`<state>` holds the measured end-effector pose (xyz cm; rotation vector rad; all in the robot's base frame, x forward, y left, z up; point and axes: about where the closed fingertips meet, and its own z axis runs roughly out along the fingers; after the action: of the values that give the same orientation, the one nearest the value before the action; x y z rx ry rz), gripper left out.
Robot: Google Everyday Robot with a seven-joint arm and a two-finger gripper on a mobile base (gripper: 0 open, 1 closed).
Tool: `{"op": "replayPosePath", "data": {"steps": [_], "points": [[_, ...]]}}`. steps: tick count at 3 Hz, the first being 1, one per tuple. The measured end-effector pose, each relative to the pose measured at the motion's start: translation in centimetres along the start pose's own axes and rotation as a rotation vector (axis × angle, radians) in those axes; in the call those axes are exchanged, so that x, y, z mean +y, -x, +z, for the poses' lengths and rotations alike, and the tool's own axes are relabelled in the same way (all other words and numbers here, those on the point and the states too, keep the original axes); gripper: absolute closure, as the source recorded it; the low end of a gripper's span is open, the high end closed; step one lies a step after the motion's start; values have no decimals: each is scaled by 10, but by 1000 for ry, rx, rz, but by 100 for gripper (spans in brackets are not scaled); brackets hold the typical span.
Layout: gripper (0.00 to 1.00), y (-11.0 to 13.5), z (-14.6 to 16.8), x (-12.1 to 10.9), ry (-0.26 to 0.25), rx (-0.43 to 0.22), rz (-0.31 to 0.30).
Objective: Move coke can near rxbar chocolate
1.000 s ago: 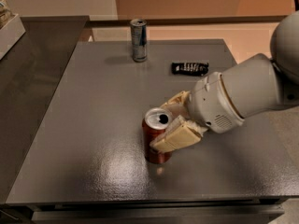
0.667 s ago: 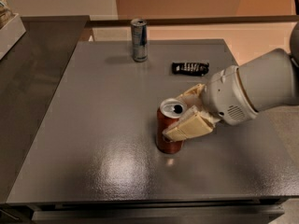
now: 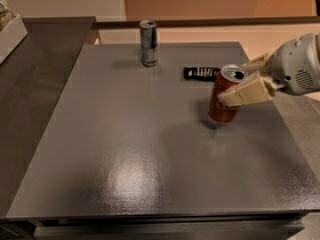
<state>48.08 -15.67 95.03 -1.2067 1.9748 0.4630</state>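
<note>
The red coke can [image 3: 223,104] with a silver top is held slightly tilted, just above the grey table at the right. My gripper [image 3: 248,82] reaches in from the right edge and is shut on the can's upper part, one cream finger [image 3: 246,92] across its front. The rxbar chocolate [image 3: 201,73], a flat black bar with white lettering, lies on the table just behind and left of the can, close to it but apart.
A tall slim silver-and-blue can [image 3: 148,42] stands near the table's far edge. The grey table [image 3: 125,149] has a dark counter to its left with a white box [image 3: 11,34] at the far left.
My gripper has carried the coke can up and to the right, from the table's middle to a spot next to the rxbar chocolate.
</note>
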Motion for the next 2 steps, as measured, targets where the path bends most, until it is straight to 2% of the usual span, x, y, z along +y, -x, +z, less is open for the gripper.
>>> {"op": "replayPosePath", "data": {"steps": [2], "points": [[100,11,-23,-82,-138,5,39]]}}
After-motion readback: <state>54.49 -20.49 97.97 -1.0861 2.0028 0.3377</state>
